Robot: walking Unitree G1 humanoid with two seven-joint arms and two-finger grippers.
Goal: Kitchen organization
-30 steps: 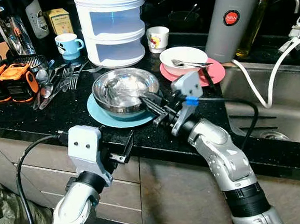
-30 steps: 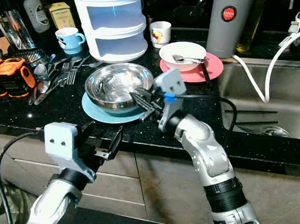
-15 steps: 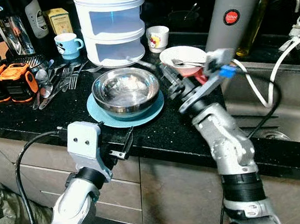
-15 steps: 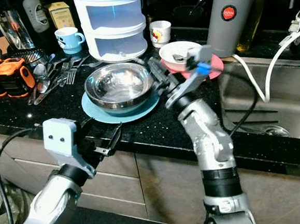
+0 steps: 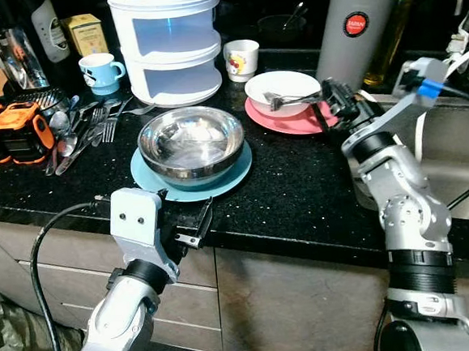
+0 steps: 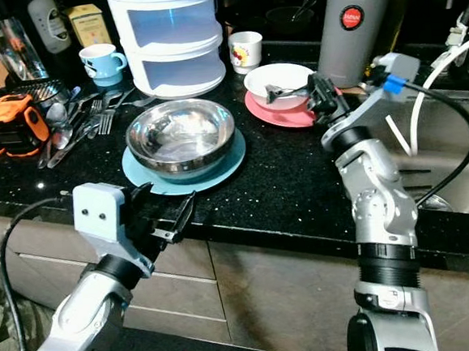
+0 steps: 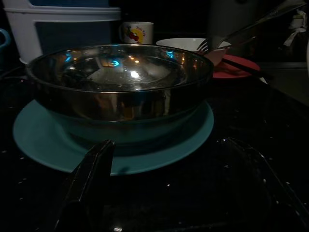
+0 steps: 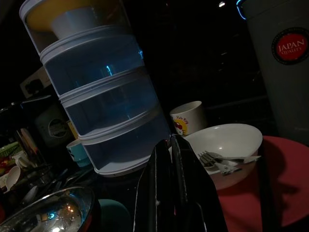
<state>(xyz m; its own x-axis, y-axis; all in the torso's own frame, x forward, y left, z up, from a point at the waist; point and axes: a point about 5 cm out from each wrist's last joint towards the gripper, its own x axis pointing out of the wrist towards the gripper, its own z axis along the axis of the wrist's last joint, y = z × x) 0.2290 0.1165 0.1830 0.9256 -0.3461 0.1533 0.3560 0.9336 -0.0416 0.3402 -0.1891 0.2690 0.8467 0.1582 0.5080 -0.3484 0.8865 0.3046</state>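
**Two pincers, one near the white bowl**

Right pincer [image 5: 336, 100], fingers pressed together and holding nothing, hovers just beside the white bowl [image 5: 283, 88] with a fork [image 5: 292, 98] on the pink plate [image 5: 291, 114]. Judged step: reaching for that crockery; next it must spread and close on the rim. Left pincer [image 5: 191, 228], spread, waits at the black speckled tabletop [image 5: 285, 196] edge, the steel bowl [image 5: 190, 141] on its teal plate [image 5: 159, 184] just ahead. A sink [image 5: 453, 166] lies beyond the right pincer.
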